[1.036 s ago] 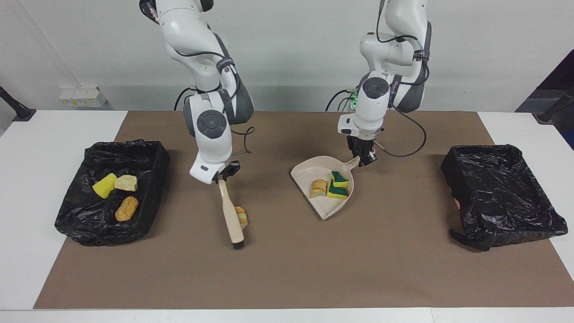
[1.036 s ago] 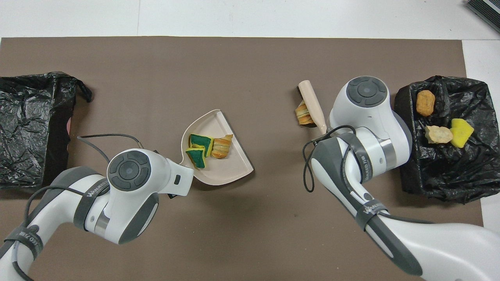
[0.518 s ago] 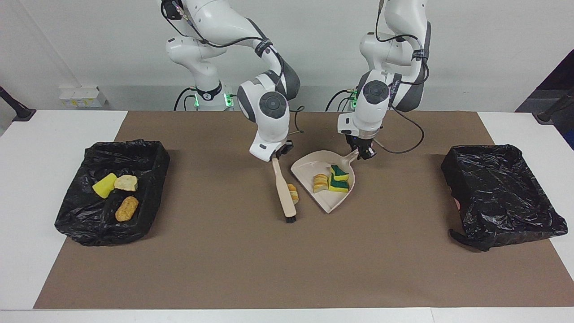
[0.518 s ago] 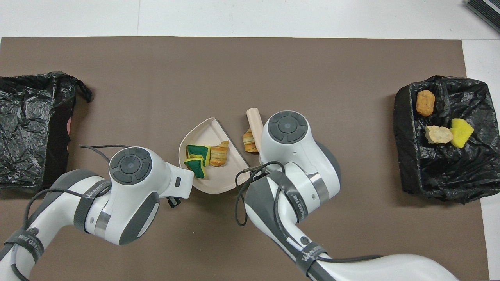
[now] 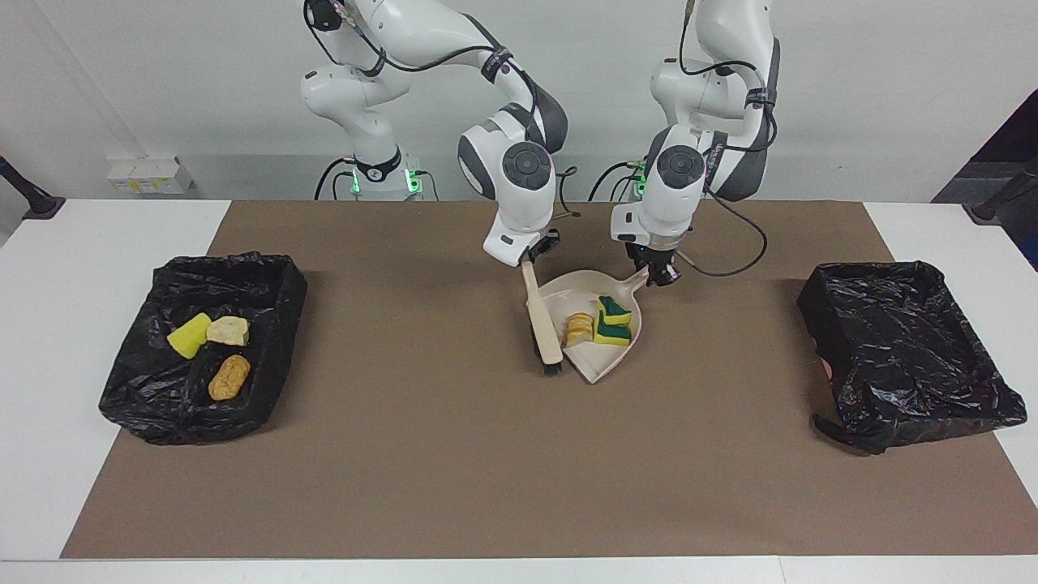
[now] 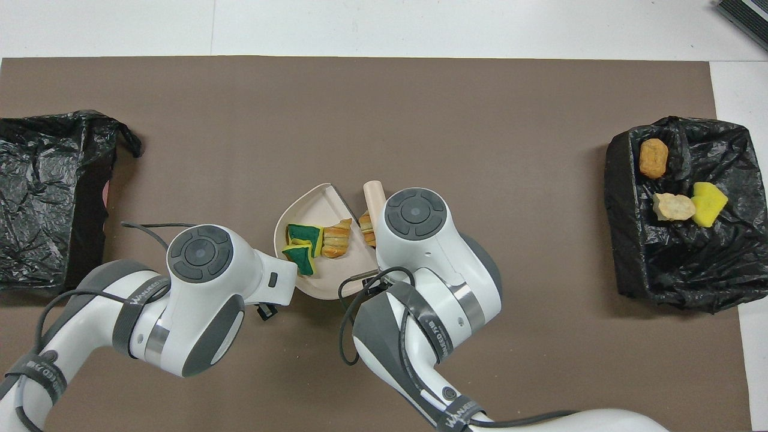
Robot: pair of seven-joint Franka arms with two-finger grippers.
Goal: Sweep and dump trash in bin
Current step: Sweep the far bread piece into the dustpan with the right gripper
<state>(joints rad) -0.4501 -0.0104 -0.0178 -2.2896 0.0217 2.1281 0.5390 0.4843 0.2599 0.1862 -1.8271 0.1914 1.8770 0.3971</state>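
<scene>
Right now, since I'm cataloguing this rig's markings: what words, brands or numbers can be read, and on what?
White lettering on the left arm's grey strap: too blurred to read.
White lettering on the right arm's grey strap: too blurred to read.
The dustpan and the brush: no text seen.

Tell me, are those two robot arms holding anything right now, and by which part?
Yes. The right pincer grips the brush by the end of its handle; the left pincer grips the dustpan by its handle.
</scene>
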